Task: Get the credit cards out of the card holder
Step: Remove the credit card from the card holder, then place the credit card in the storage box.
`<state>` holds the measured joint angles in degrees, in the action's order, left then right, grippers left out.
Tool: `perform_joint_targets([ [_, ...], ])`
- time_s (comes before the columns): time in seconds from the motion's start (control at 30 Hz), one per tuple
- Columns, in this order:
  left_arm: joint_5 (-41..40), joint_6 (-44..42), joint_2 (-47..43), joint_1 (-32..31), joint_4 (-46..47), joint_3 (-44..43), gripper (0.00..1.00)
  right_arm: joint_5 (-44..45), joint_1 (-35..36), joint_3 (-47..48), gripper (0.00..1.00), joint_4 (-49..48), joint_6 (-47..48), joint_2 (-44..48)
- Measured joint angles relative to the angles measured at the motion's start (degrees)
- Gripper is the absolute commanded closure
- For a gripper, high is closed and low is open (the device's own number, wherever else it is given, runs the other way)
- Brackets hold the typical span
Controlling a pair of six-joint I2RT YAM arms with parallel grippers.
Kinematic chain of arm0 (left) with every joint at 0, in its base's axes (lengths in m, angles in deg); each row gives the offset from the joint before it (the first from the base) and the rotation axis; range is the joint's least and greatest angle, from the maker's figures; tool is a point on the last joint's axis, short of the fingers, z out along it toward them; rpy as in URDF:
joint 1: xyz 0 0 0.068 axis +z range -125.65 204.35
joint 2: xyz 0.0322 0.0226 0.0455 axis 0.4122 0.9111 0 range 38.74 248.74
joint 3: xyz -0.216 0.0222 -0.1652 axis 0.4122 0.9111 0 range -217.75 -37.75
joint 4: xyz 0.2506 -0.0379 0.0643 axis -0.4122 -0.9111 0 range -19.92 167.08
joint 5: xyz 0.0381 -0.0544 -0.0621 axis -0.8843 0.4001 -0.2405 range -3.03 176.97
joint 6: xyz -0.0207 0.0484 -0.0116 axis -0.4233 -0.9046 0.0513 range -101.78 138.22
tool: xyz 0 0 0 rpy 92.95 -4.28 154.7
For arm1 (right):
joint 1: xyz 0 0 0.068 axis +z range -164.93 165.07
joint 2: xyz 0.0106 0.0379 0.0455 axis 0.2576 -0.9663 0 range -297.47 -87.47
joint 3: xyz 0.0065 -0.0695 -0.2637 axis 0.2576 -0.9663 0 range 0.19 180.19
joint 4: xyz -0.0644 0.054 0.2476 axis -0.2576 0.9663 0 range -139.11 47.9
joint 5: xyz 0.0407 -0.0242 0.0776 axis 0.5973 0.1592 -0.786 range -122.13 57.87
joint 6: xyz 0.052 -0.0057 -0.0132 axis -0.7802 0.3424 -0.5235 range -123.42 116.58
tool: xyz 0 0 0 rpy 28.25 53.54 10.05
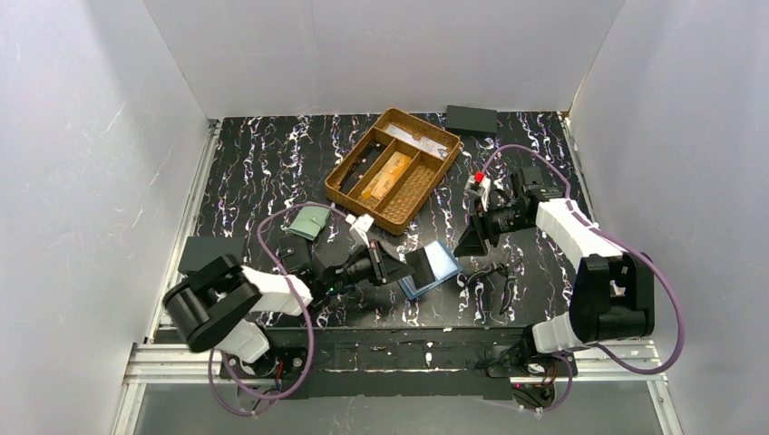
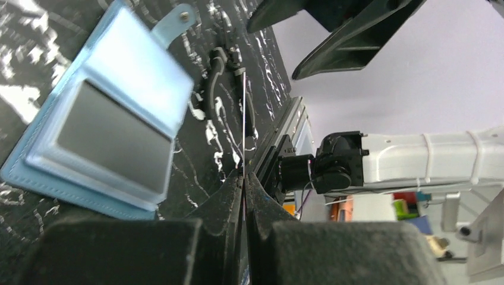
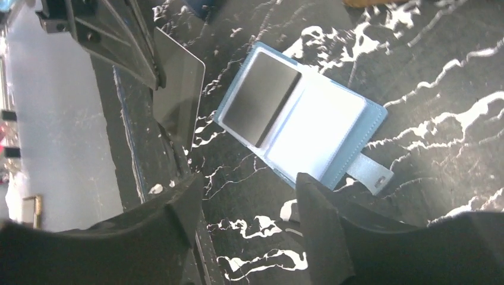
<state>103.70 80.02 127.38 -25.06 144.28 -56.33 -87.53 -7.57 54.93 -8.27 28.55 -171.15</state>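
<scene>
The card holder [image 1: 443,263] [image 3: 324,127] lies open on the black marbled mat. In the right wrist view its grey pocket panel [image 3: 260,98] and snap tab [image 3: 371,173] face up. My left gripper [image 1: 404,265] [image 2: 244,178] is shut on a thin credit card [image 1: 421,264]. That card shows edge-on [image 2: 243,119] in the left wrist view and dark and glossy [image 3: 178,98] in the right wrist view, held just left of the holder and clear of it. My right gripper [image 1: 473,241] [image 3: 246,199] hangs open to the right of the holder, nothing between its fingers.
A wicker tray [image 1: 348,165] with orange-gold flat pieces [image 1: 385,176] in its middle compartment stands at the back. A pale green wallet [image 1: 308,220] lies to the left and a dark wallet [image 1: 471,119] at the back right. A small black object [image 1: 495,272] lies by the right gripper.
</scene>
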Motion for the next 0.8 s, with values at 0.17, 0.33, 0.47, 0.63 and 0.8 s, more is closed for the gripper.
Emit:
perform_joint_targets([
  [0.17, -2.7, -14.3, -12.4, -3.7, -15.8, -4.5, 1.00, -5.2, 0.0, 1.0, 0.02, 10.1, 16.8, 2.2],
  [0.33, -6.1, -27.9, -16.3, -9.6, -23.3, -6.8, 1.00, -10.5, 1.9, 1.0, 0.02, 27.4, 41.0, 0.3],
  [0.47, -7.7, -35.0, -15.7, -12.0, -27.1, -7.8, 1.00, -12.1, 4.8, 1.0, 0.02, 34.2, 50.5, -1.4],
  [0.63, -8.9, -39.3, -14.3, -13.4, -28.9, -9.9, 1.00, -12.9, 8.8, 1.0, 0.05, 37.5, 54.9, -1.3],
  [0.8, -9.3, -40.7, -13.3, -14.0, -29.2, -11.3, 1.00, -13.0, 11.4, 1.7, 0.33, 38.7, 56.3, -1.3],
])
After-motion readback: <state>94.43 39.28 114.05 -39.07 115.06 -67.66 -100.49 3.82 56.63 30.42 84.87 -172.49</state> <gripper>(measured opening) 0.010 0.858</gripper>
